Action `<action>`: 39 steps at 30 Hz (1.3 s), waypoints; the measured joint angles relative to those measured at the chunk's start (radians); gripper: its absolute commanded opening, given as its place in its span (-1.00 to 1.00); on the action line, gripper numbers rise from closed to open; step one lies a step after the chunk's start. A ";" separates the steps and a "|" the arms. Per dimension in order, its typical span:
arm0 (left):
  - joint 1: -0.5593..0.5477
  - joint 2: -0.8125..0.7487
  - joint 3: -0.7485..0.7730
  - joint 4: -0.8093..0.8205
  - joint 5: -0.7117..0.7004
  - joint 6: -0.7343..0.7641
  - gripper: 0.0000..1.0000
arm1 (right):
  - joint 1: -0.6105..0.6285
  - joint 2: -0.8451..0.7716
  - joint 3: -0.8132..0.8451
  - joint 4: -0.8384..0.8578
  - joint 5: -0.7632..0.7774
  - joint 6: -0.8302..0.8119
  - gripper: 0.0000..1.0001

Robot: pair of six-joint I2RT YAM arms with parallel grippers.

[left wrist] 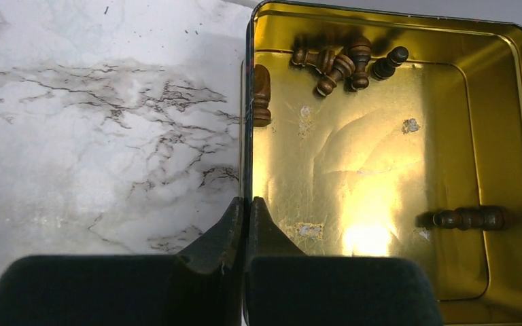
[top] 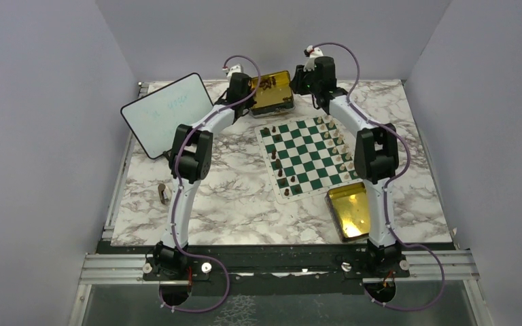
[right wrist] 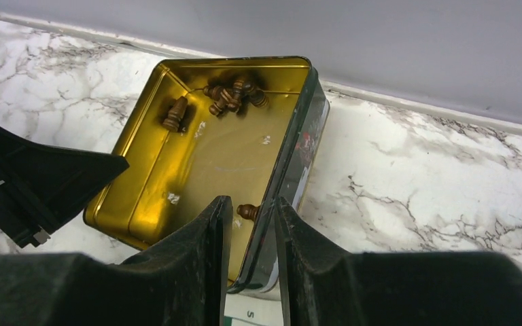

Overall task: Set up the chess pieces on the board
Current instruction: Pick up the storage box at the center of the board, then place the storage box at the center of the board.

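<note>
Chess pieces [left wrist: 343,62] not yet on the board [top: 306,157] lie in the gold tin [left wrist: 380,170] at the counter's [top: 231,204] far edge, left tool [left wrist: 247,205] clamped on one wall, right tool [right wrist: 251,202] part open near another, not gripping it, so an uneven lift could spill them.

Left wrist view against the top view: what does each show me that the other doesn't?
Left wrist only: the left jaws shut on the side wall of the tin, and the dark pieces inside told apart: a heap at the far end, one against the wall, one lying alone. Top only: the board with pieces along two sides, the whiteboard, a second tin by the board's near corner, the right arm. Shared: the tin and the marble table.
</note>
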 measured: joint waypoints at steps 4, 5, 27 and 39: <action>-0.007 -0.043 -0.043 -0.002 -0.035 0.033 -1.00 | 0.000 -0.067 -0.087 0.026 0.002 0.018 -0.31; -0.010 -0.056 -0.051 -0.002 -0.042 0.040 -1.00 | 0.000 -0.082 -0.106 0.031 0.004 0.023 -0.31; -0.045 -0.600 -0.626 0.000 -0.203 0.141 -1.00 | 0.000 -0.406 -0.410 0.039 0.000 0.128 -0.31; -0.066 -1.024 -1.054 -0.091 -0.303 0.118 -1.00 | 0.000 -0.518 -0.563 0.047 -0.049 0.184 -0.30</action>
